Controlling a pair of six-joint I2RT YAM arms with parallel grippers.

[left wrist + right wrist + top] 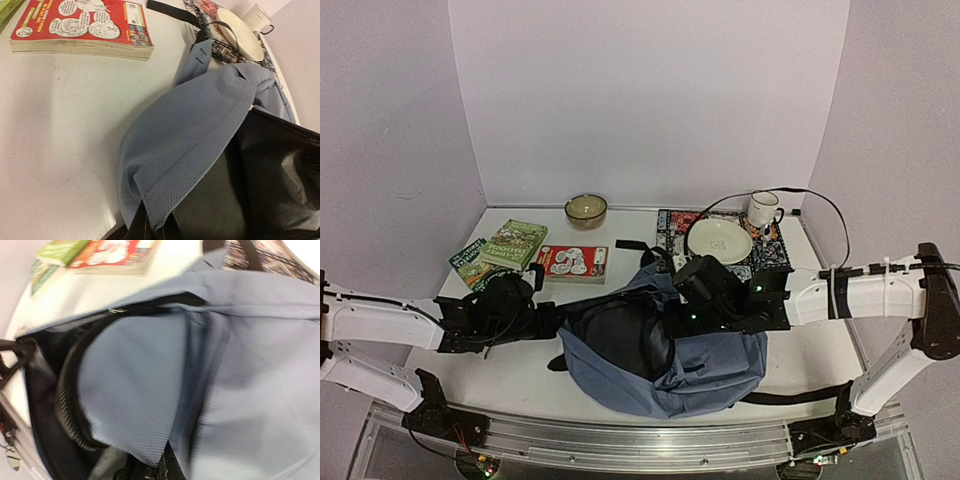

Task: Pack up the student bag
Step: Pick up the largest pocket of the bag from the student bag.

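student bag [705,372] lies slumped at near-centre of the counter [470,365], mouth open toward my left and dark lining showing. left pincer [552,322] is clamped tight on the blue-grey flap at the left lip of the opening. right pincer [672,318] is pinched closed on the opposite flap, over the bag's middle.

My read of the step: opening the mouth, packing not begun. Can't see anything inside, but the interior is too dark to be sure. Next move likely needs the two lips drawn apart and lifted, then one arm freed to fetch a book.

Fabric is soft, coarse weave with a stitched hem and slick black lining. I expect it to collapse if released.

Further out: red paperback [572,262], two green books [515,243], glass bowl [586,209], shallow plate [719,240] on a patterned mat [772,252], white mug [761,209].
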